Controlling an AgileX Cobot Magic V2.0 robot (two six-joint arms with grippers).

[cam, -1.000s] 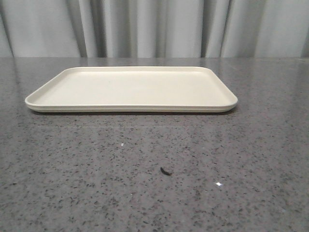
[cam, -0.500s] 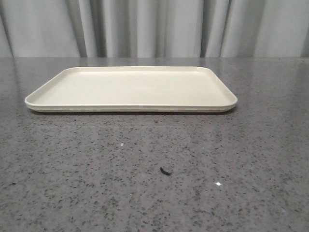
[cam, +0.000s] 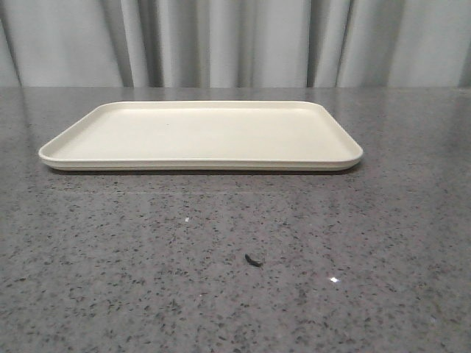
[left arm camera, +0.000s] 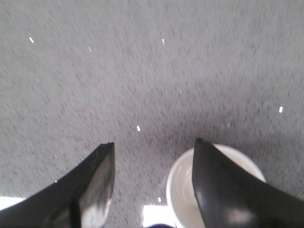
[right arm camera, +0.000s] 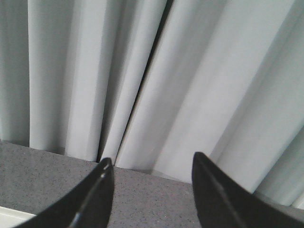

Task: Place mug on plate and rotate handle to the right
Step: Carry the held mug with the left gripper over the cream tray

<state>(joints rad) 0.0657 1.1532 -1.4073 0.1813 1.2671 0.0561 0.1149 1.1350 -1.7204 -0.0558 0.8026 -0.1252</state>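
Grey speckled stone fills the scene, a counter [cam: 235, 265] running back to a pale pleated curtain [cam: 235, 40], and on it sits the plate [cam: 200, 134], cream, rectangular, rounded at the corners, lying flat toward the far half of the counter with its low rim facing the camera. A small dark speck [cam: 252, 259] lies on the bare stone in front of it, well apart from the rim. Neither arm shows in the front view. Over to the left wrist camera: the left claw [left arm camera: 153, 148] has its two dark fingers spread wide, nothing between them but grey counter and part of the mug [left arm camera: 216, 190], its white round rim partly covered by one fingertip [left arm camera: 223, 190] that sits over the opening. Whether that finger actually touches the mug cannot be told; the handle and the face print are out of sight here. On the right wrist camera, the right claw [right arm camera: 152, 164] is parted too, gripping nothing, pointed at the curtain folds with the back edge of the counter below and a sliver of cream at the frame's corner.
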